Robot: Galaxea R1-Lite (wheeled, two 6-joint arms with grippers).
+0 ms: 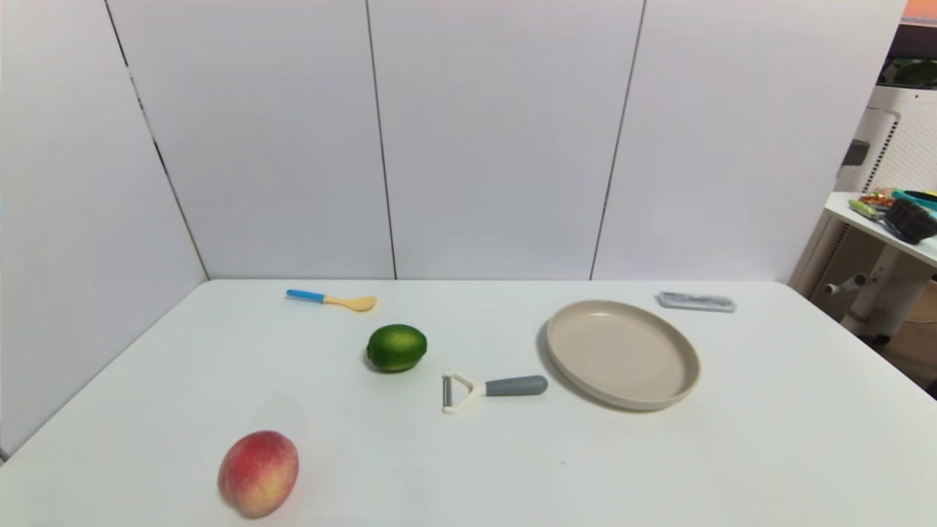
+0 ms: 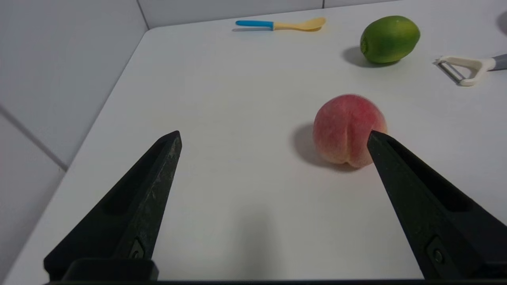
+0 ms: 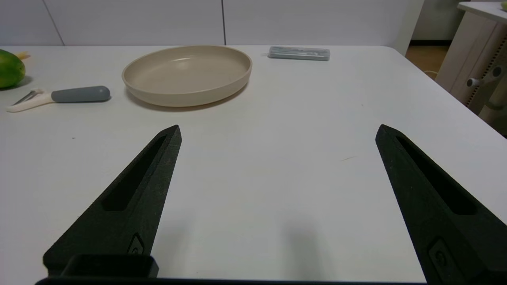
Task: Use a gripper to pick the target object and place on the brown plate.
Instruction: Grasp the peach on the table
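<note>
The peach (image 1: 258, 473) lies on the white table at the near left, pinkish-red with yellow patches. In the left wrist view the peach (image 2: 347, 128) lies ahead of my left gripper (image 2: 274, 134), off toward one black finger, whose tip overlaps its edge. That gripper is open and empty above the table. The beige-tan plate (image 1: 622, 353) sits empty right of centre. In the right wrist view the plate (image 3: 187, 74) lies some way ahead of my right gripper (image 3: 278, 128), which is open and empty. Neither gripper shows in the head view.
A green lime (image 1: 396, 347) sits mid-table. A peeler with a grey handle (image 1: 492, 387) lies between lime and plate. A blue-handled yellow spoon (image 1: 333, 298) lies at the back left. A grey flat case (image 1: 695, 301) lies behind the plate. White walls close the back and left.
</note>
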